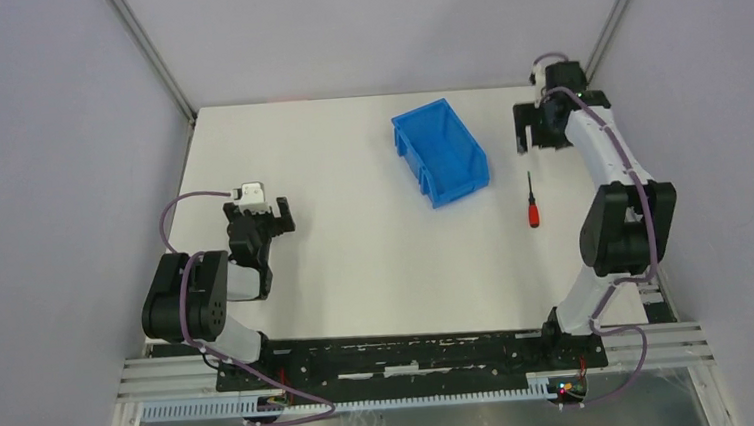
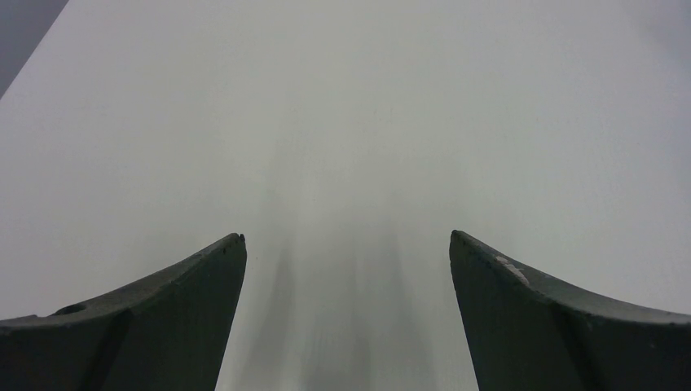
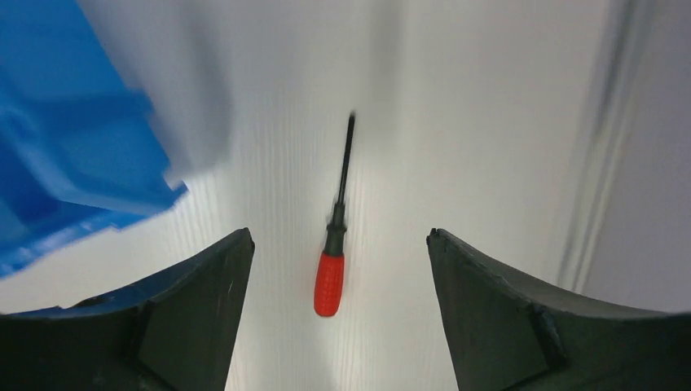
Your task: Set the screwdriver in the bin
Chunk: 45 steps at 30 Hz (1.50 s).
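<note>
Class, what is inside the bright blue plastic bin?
Nothing shows inside the bright blue plastic bin: only its bare floor. The small red-handled screwdriver lies outside it. Its walls may hide floor edges.

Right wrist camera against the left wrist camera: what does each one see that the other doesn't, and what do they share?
Only the right wrist view shows the screwdriver, lying flat on the table in line with the gap between the right jaws, red handle nearest the camera. It also shows a corner of the blue bin at the left. Only the left wrist view shows the left jaws, with just white surface ahead of them. Both share the white table and a pair of dark jaws standing wide apart, holding nothing.
</note>
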Tool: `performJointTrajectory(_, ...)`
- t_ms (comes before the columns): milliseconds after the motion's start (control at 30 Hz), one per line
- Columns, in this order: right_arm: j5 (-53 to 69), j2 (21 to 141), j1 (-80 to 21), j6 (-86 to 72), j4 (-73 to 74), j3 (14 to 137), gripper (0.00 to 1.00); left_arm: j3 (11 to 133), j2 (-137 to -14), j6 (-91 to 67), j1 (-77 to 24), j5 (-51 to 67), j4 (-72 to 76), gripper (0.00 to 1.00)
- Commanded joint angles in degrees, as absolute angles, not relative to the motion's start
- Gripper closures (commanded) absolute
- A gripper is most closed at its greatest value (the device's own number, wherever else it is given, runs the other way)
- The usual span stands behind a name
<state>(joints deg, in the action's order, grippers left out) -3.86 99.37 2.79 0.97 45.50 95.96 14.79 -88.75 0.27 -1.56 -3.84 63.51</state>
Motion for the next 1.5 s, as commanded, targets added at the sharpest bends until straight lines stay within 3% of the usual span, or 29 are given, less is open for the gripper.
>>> performJointTrajectory(0, -1.9, 100.5, 3.3, 0.5, 43.2, 82.5, 0.16, 14.8, -87.5, -1.4, -1.1, -3.0, 65.3, 0.00)
performJointTrajectory(133, -3.6, 103.0, 3.3, 0.3, 36.2, 73.9, 0.25, 14.8, -87.5, -1.4, -1.1, -3.0, 65.3, 0.00)
performJointTrajectory(333, -7.0, 105.8, 3.3, 0.2, 33.5, 67.2, 0.45, 14.8, -87.5, -1.4, -1.1, -2.9, 65.3, 0.00)
performJointTrajectory(400, -7.5, 105.8, 3.3, 0.3, 32.6, 66.0, 0.62, 14.8, -87.6, -1.4, -1.1, -3.0, 65.3, 0.00)
performJointTrajectory(500, -8.4, 106.5, 3.4, 1.0, 35.8, 68.6, 0.95, 14.8, -87.5, -1.4, -1.1, -3.0, 65.3, 0.00)
performJointTrajectory(533, -8.3, 106.3, 3.5, 1.2, 37.7, 71.2, 1.00, 14.8, -87.5, -1.4, -1.1, -3.0, 65.3, 0.00)
performJointTrajectory(800, -7.5, 110.8, 4.0, 2.8, 65.8, 108.9, 1.00, 14.8, -87.5, -1.4, -1.1, -3.0, 65.3, 0.00)
performJointTrajectory(1000, -5.2, 112.5, 4.4, -1.3, 65.5, 121.3, 1.00, 14.8, -87.5, -1.4, -1.1, -2.9, 65.3, 0.00)
performJointTrajectory(1133, -0.2, 110.3, 1.3, -4.2, 60.3, 121.1, 1.00, 14.8, -87.5, -1.4, -1.1, -2.9, 65.3, 0.00)
performJointTrajectory(1300, -0.2, 105.1, -15.9, -2.7, 46.1, 113.6, 1.00, 14.8, -87.5, -1.4, -1.2, -3.0, 65.3, 0.00)
performJointTrajectory(1467, -6.1, 108.5, -23.6, -0.4, 42.0, 112.1, 1.00, 14.8, -87.6, -1.4, -1.1, -3.0, 65.3, 0.00)
